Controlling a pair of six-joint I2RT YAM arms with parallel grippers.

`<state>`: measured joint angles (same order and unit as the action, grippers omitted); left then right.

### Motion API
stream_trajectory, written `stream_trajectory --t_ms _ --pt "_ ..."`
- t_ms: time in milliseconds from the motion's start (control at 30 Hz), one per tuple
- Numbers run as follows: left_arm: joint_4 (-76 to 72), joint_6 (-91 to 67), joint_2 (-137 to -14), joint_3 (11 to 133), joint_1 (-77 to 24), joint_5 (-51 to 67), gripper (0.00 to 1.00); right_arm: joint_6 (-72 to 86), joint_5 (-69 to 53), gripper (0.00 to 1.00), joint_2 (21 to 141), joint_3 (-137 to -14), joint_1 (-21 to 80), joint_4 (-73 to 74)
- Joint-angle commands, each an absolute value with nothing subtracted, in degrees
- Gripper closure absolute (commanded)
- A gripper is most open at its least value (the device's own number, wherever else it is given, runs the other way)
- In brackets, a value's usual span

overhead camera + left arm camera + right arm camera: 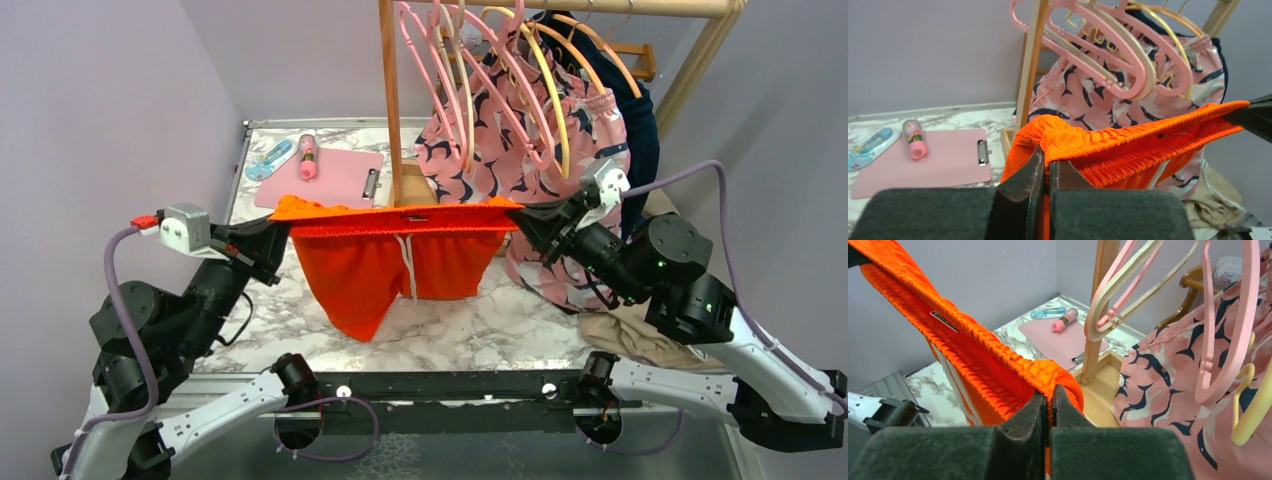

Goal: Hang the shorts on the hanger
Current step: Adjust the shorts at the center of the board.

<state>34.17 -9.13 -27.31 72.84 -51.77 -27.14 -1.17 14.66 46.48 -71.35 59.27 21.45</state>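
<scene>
The bright orange-red shorts point(385, 262) hang above the table, their elastic waistband pulled out level between my two grippers, the white drawstring dangling at the middle. My left gripper point(284, 226) point(1048, 159) is shut on the waistband's left end. At the right end, the right gripper point(514, 221) point(1049, 392) pinches the waistband point(998, 357) shut. The thin pale-yellow hanger point(553, 100) hangs on the wooden rail behind and to the right of the shorts, among other hangers, a little above the right gripper.
The wooden rack post point(390, 100) stands just behind the waistband. Pink hangers point(440, 70) and pink shark-pattern shorts point(520, 140) hang from the rail. A pink clipboard point(325, 178) and a pink bottle point(308, 156) lie at the back left. A beige garment point(630, 335) lies under the right arm.
</scene>
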Motion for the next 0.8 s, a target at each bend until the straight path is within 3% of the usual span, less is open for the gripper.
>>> stream_trajectory --t_ms 0,300,767 --pt "33.08 -9.28 -25.19 67.74 -51.25 -31.49 1.0 -1.95 18.53 0.99 46.19 -66.62 58.77 21.84" --pt "33.18 -20.89 -25.83 50.99 -51.36 -33.71 1.0 10.85 17.88 0.99 47.12 -47.8 58.79 16.47" --pt "25.87 -30.69 -38.85 35.2 -51.26 -33.4 1.0 23.83 22.95 0.99 59.48 -36.95 58.8 7.85"
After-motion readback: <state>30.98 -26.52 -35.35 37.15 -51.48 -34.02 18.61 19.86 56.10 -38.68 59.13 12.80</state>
